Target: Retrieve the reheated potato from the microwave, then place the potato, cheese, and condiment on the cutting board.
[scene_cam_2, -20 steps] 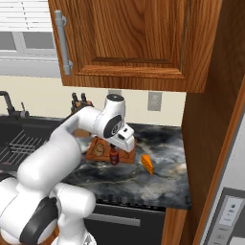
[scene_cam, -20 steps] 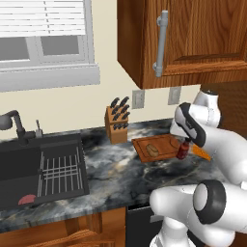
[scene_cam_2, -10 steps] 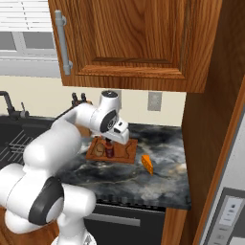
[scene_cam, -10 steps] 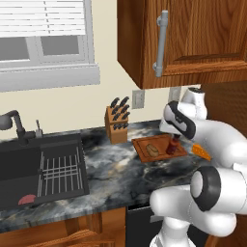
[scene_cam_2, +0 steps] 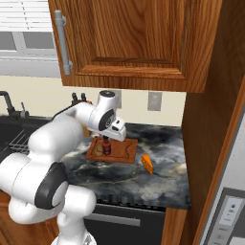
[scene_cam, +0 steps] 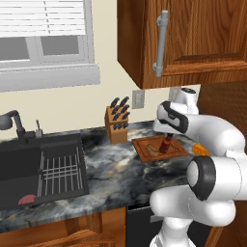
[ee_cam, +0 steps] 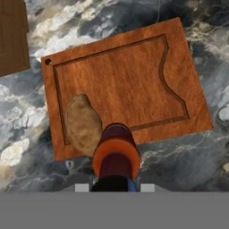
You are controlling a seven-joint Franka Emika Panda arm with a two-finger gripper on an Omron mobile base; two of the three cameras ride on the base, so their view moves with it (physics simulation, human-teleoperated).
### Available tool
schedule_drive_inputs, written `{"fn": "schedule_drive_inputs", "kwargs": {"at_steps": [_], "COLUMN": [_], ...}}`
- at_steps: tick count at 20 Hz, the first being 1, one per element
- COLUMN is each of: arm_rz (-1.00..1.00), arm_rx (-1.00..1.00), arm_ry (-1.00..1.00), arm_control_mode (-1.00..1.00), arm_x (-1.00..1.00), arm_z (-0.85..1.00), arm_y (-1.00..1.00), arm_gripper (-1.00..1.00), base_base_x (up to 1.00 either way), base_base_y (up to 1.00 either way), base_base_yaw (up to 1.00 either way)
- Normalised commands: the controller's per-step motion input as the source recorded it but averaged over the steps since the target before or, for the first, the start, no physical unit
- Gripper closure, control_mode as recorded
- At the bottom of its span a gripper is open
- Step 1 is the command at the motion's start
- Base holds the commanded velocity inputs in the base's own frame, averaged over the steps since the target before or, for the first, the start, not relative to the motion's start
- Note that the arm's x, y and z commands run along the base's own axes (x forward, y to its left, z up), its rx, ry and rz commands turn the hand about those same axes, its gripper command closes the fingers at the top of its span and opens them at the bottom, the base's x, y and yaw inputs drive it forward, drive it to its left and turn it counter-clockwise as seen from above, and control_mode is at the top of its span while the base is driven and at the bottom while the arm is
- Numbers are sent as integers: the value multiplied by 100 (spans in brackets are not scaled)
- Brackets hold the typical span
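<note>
Hand view is showing the gripper [ee_cam: 114, 187] nearly closed around the condiment [ee_cam: 115, 156], which is hanging above the cutting board [ee_cam: 134, 76] near its edge, just beside the potato [ee_cam: 83, 124] lying on the board. To place it well, the bottle should be going down upright onto bare wood, clear of the potato. The cheese [scene_cam_2: 147, 164] is sitting off the board on the dark marbled counter [scene_cam_2: 167, 143], under wooden cabinets.
</note>
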Motion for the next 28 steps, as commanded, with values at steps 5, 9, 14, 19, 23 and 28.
{"fn": "schedule_drive_inputs", "kwargs": {"at_steps": [5, 9, 14, 19, 23, 28], "arm_rz": [5, 4, 4, 3, 4, 4], "arm_rx": [0, 0, 0, -2, -3, -3], "arm_ry": [0, 0, 0, 0, 0, 0], "arm_control_mode": [-100, -100, -100, -100, -100, -100], "arm_x": [28, 32, 19, 3, 0, 0], "arm_z": [-14, -7, -3, -5, -8, -7], "arm_y": [10, 3, 0, 0, 0, 0], "arm_gripper": [100, 100, 100, 100, 100, 100], "base_base_x": [0, 0, 0, 0, 0, 0], "base_base_y": [0, 0, 0, 0, 0, 0], "base_base_yaw": [0, 0, 0, 0, 0, 0]}}
